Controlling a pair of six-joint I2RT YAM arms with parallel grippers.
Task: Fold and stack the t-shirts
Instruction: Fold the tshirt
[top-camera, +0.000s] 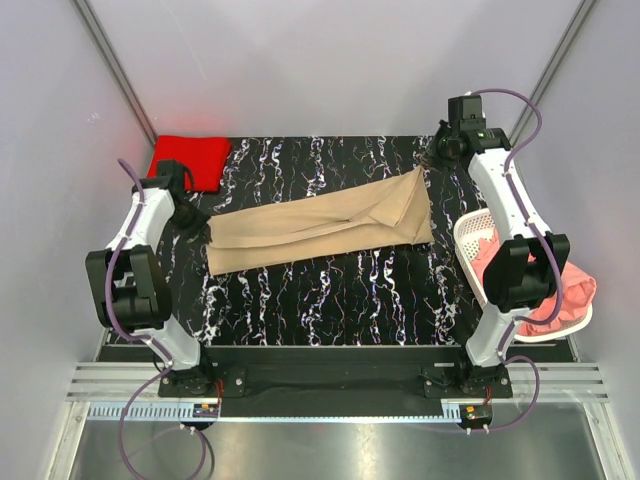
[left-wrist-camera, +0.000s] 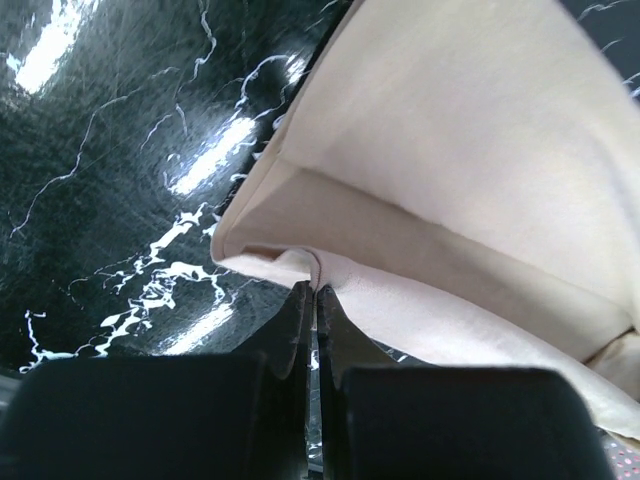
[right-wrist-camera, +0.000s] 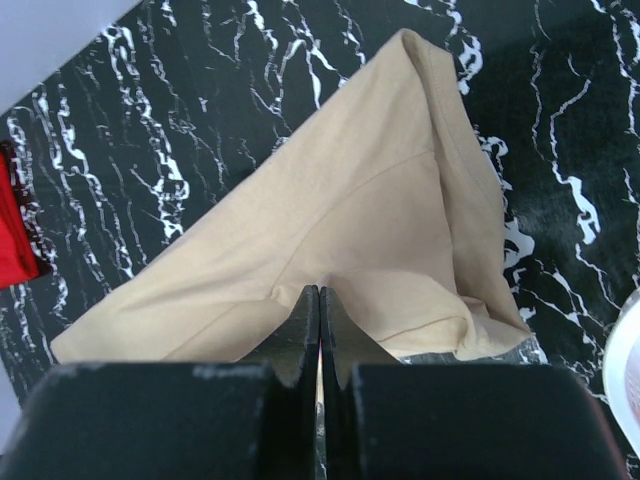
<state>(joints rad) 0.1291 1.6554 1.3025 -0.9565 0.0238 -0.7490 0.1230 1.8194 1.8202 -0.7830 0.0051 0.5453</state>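
Now the tan t-shirt (top-camera: 320, 228) is pinched at both ends — left gripper (left-wrist-camera: 310, 290) and right gripper (right-wrist-camera: 319, 292) closed on it — and folding end over end is probably called for next.

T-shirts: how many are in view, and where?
3: tan t-shirt stretched across mid-table; red t-shirt folded at the far-left corner; pink t-shirt in the white basket, right side. The basket may hide more.

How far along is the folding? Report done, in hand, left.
Done: the red t-shirt lies folded at the far left corner. In hand: the tan t-shirt, a long strip, pinched by left gripper and right gripper. Left: the pink t-shirt in the basket, then stacking.
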